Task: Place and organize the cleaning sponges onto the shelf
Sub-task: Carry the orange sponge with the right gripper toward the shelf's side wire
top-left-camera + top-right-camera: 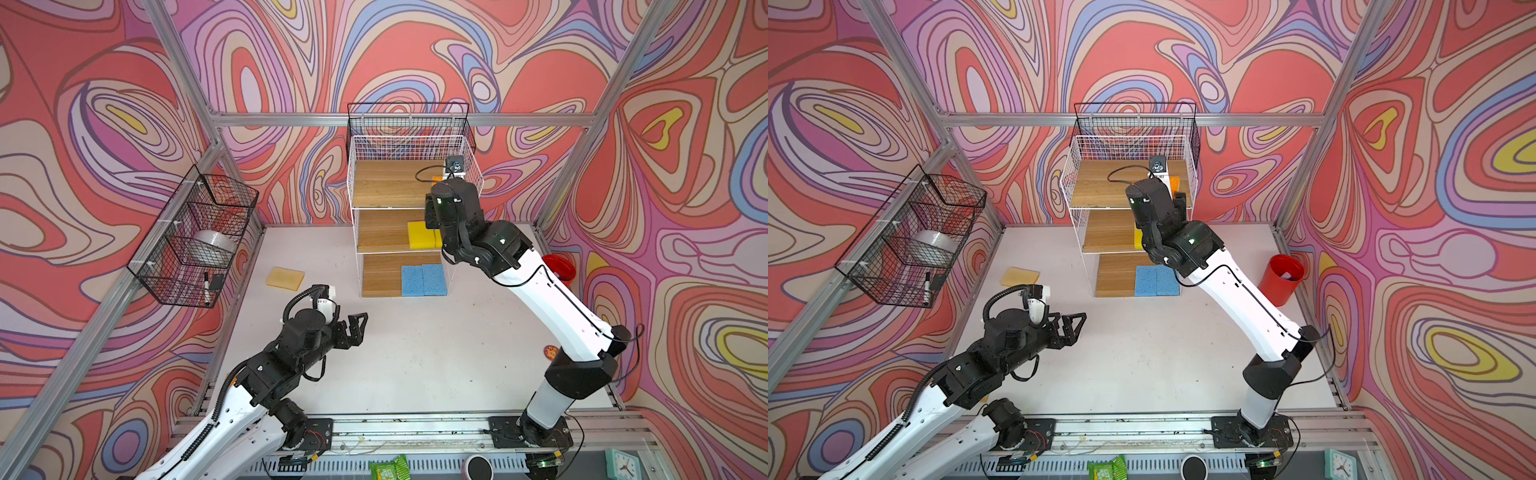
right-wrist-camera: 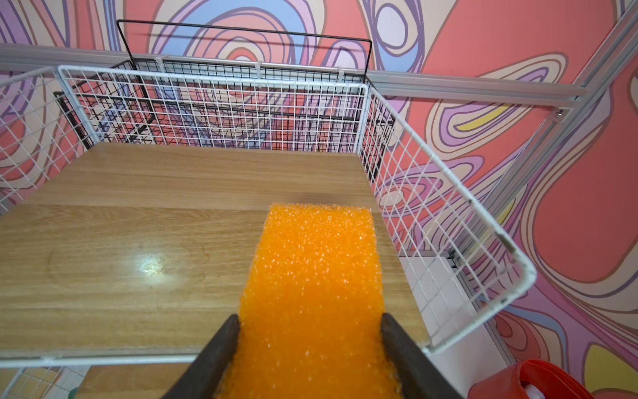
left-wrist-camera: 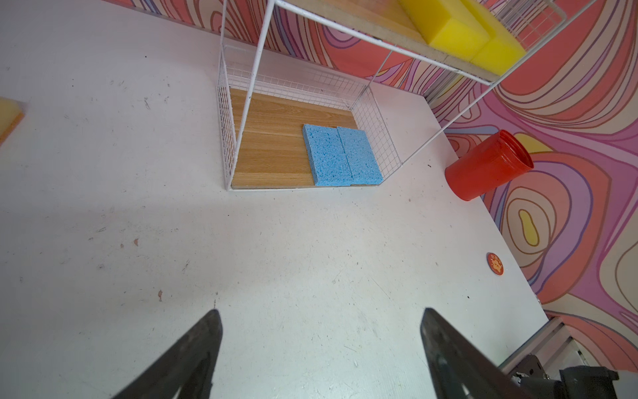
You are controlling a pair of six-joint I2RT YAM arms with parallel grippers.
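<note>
The shelf [image 1: 386,183] [image 1: 1100,187] is a white wire rack with three wood tiers. My right gripper [image 2: 310,317] is shut on an orange sponge [image 2: 310,262] [image 1: 1174,183], holding it over the right side of the top tier [image 2: 138,241], beside the wire wall. Two yellow sponges [image 1: 422,235] [image 3: 462,31] lie on the middle tier. Two blue sponges [image 1: 423,279] [image 1: 1156,281] [image 3: 341,155] lie side by side on the bottom tier. A sponge with its tan side up [image 1: 285,278] [image 1: 1020,276] lies on the table left of the shelf. My left gripper [image 1: 351,328] [image 1: 1065,328] [image 3: 321,311] hangs open and empty above bare table.
A red cup [image 1: 559,268] [image 1: 1281,278] [image 3: 490,165] stands near the right wall. A small round orange disc [image 1: 550,352] [image 3: 495,264] lies near the right arm. A black wire basket [image 1: 195,237] on the left wall holds tape and a marker. Another black basket [image 1: 409,124] hangs behind the shelf.
</note>
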